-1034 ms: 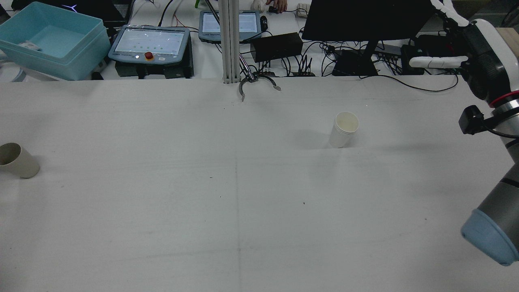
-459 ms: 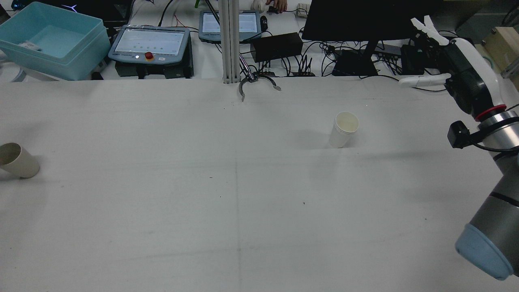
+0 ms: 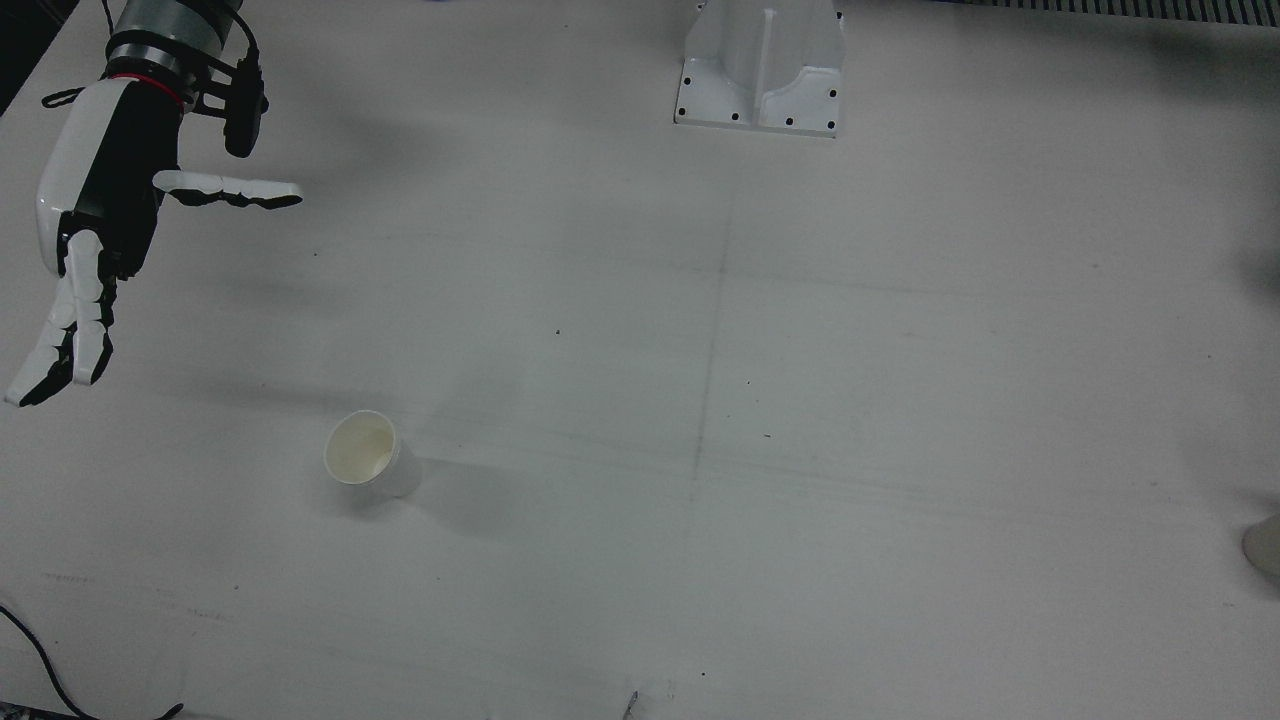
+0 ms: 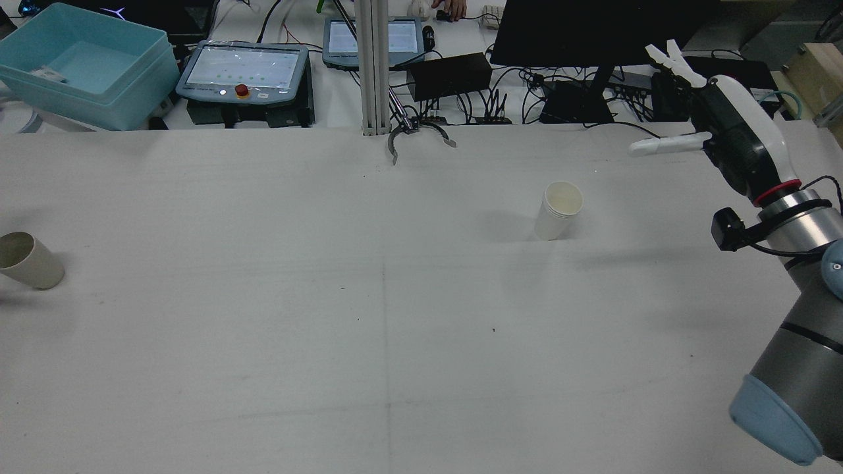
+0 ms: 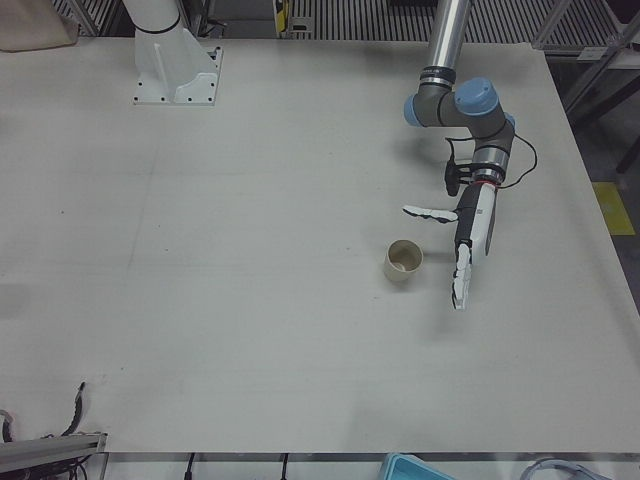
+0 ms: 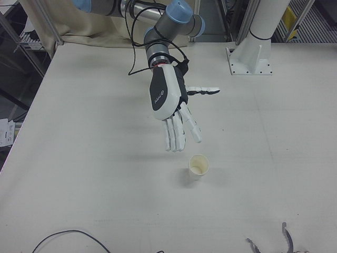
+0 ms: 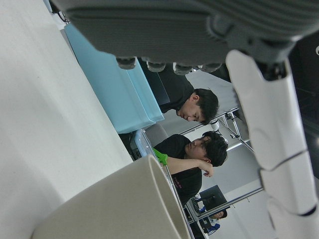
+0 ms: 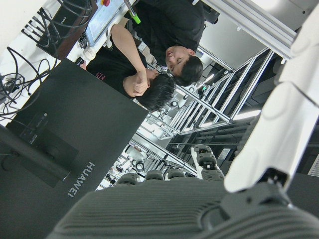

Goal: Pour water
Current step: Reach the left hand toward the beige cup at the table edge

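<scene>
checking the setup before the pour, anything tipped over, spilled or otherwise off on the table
Nothing stands out. The white cup and the beige cup both stand upright on the table, with no spill visible. The right hand hangs open above the table short of the white cup; the left hand is open beside the beige cup.

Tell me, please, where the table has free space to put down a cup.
The widest bare patch of the table lies between the white cup and the beige cup, and on the robot's side of both. Beside the white cup, the open right hand crowds the far right part.
</scene>
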You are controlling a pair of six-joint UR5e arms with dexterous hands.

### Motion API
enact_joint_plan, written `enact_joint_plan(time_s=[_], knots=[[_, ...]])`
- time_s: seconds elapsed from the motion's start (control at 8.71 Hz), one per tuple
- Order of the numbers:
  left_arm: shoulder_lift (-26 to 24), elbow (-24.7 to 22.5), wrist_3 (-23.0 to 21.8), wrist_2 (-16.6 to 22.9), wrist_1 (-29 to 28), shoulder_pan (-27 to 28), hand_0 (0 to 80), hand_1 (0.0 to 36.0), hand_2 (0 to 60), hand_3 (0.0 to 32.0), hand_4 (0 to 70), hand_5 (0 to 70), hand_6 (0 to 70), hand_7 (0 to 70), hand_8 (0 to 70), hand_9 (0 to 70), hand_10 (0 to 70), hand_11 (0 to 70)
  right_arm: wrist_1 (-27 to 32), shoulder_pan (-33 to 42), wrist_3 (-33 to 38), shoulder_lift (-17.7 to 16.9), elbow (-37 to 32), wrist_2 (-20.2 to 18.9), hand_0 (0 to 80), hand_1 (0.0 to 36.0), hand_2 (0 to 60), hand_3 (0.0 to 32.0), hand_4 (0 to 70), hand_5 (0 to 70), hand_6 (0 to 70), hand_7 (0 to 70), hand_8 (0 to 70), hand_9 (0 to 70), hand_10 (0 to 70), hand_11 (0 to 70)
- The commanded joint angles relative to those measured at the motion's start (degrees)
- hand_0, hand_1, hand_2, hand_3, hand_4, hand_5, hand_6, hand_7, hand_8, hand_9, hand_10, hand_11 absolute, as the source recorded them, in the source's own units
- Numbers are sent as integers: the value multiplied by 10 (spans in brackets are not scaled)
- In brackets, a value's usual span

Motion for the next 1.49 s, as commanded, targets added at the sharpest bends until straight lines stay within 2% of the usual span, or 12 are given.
enact_joint_plan(time_s=[0.0, 0.34, 0.57, 0.92, 1.38], knots=[[-21, 32, 54, -1, -37, 19, 515, 172, 0, 80, 0, 0, 0, 0, 0, 6, 0, 20, 1, -4, 1, 3, -6, 0, 454, 108, 35, 0, 0, 12, 0, 0, 0, 0, 0, 0], [-41, 72, 54, 0, -36, 19, 502, 155, 0, 66, 0, 0, 0, 0, 0, 5, 0, 20, 1, -6, 2, 4, -5, 1, 455, 106, 32, 0, 0, 13, 0, 0, 0, 0, 0, 0], [-41, 81, 50, 3, -43, 19, 489, 139, 0, 18, 22, 0, 0, 0, 0, 4, 3, 21, 1, -6, 1, 7, -4, 1, 457, 108, 34, 0, 6, 16, 0, 0, 0, 0, 0, 0], [-40, 94, 32, 5, -56, 37, 482, 132, 0, 2, 36, 0, 0, 0, 0, 3, 5, 24, 1, -7, 0, 8, -3, 1, 457, 107, 36, 0, 11, 17, 0, 0, 0, 0, 0, 0], [-45, 95, 30, -1, -57, 50, 488, 138, 0, 0, 50, 0, 0, 11, 0, 2, 7, 26, 1, -7, 1, 10, -2, 0, 462, 118, 40, 0, 18, 20, 0, 0, 0, 0, 0, 0]])
